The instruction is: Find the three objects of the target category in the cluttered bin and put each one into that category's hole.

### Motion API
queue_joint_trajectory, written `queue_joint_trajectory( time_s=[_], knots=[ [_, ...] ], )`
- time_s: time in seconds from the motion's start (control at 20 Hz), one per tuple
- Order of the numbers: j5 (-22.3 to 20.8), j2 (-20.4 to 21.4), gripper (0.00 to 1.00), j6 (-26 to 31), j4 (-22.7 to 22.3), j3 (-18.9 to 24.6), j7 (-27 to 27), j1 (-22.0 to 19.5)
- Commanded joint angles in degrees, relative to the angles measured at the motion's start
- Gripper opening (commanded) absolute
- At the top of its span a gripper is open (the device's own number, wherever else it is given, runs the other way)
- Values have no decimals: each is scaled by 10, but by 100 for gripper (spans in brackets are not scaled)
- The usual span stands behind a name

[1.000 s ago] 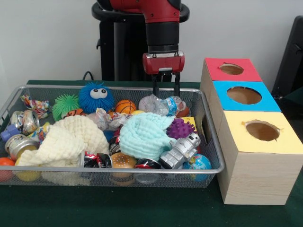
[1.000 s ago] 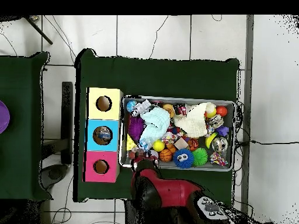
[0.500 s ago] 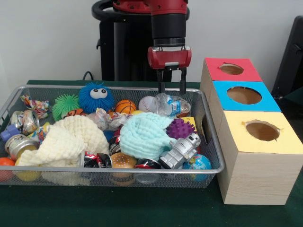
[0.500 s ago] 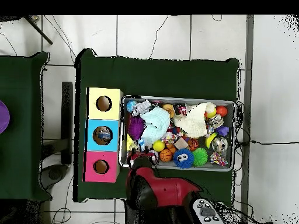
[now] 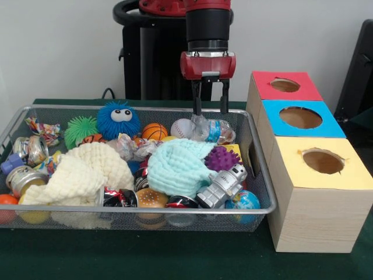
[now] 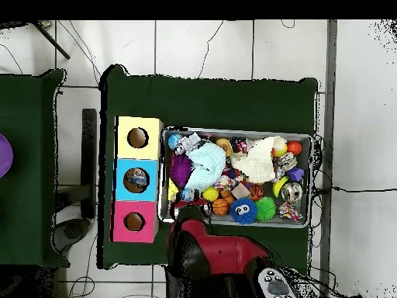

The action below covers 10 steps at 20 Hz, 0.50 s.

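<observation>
My gripper [image 5: 210, 111] hangs open and empty over the back right of the wire bin [image 5: 263, 175], just above a crushed plastic bottle [image 5: 212, 129] and not touching it. A baseball [image 5: 180, 126] and a small basketball [image 5: 154, 131] lie to the bottle's left. To the right of the bin stand a red box [image 5: 305, 87], a blue box [image 5: 332, 123] and a yellow box [image 5: 349, 175], each with a round hole on top. In the overhead view the arm [image 6: 209, 252] hides the gripper; the boxes [image 6: 138, 180] lie left of the bin [image 6: 236, 130].
The bin also holds a mint cloth [image 5: 178, 166], a cream cloth [image 5: 81, 172], a blue fuzzy ball [image 5: 118, 119], a green spiky ball [image 5: 80, 129], a purple spiky ball [image 5: 222, 157], a silver robot toy [image 5: 221, 186], a globe ball [image 5: 245, 201] and crushed cans [image 5: 32, 149].
The gripper has risen out of the bin's back right area and shifted slightly right. It stays open and holds nothing. The crushed plastic bottle in the bin has shifted right.
</observation>
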<state>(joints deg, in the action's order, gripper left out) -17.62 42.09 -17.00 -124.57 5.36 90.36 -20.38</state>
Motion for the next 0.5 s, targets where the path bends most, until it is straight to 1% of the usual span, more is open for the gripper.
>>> queue_joint_trajectory(
  time_s=[0.05,0.3,0.5],
  knots=[
    [32,-8,100,24,9,39,130,-6],
    [48,-5,100,-1,-5,8,139,17],
    [49,-53,100,-44,12,-4,141,24]
  ],
)
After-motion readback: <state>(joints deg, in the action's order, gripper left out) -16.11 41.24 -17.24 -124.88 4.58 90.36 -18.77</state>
